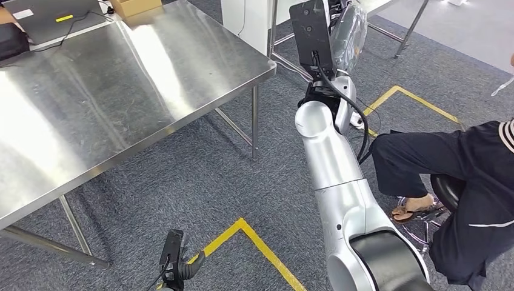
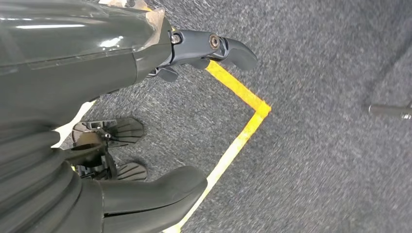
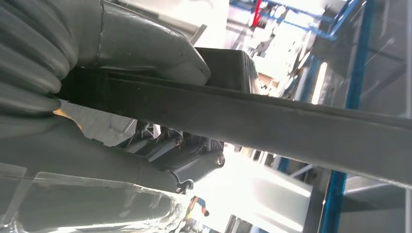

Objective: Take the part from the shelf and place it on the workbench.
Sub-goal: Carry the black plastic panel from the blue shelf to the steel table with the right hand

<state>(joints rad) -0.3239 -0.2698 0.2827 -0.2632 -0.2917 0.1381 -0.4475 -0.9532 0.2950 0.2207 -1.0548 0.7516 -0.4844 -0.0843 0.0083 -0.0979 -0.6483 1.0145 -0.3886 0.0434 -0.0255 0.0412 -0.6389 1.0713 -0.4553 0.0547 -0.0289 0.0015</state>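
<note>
I hold the part [image 1: 312,33], a long dark bar, in my right hand [image 1: 324,91], raised at about one o'clock in my head view. In the right wrist view my thumb [image 3: 145,46] lies over one face of the bar and my darker fingers [image 3: 184,155] curl under the other, so the hand is closed on it. Something clear and glossy, perhaps a plastic wrap [image 1: 350,24], shows just behind my wrist's camera mount; whether it belongs to the part I cannot tell.

The steel table [image 1: 109,91] lies from nine to eleven o'clock, with the part off its right corner and above the carpet, not over the surface. As I judge it, the step in hand is the carry. To do it well I should swing the arm towards ten o'clock, keep the bar level, bring it well inside the table's edge, lower it flat and only then loosen my grip.

My left hand [image 2: 145,121] hangs low at six o'clock over the yellow floor tape [image 2: 238,136], fingers apart, holding nothing.

A cardboard box [image 1: 136,6] stands at the table's far edge near eleven o'clock; its contents are hidden. A seated person [image 1: 460,182] is at three o'clock, so my swing should go away from them.
</note>
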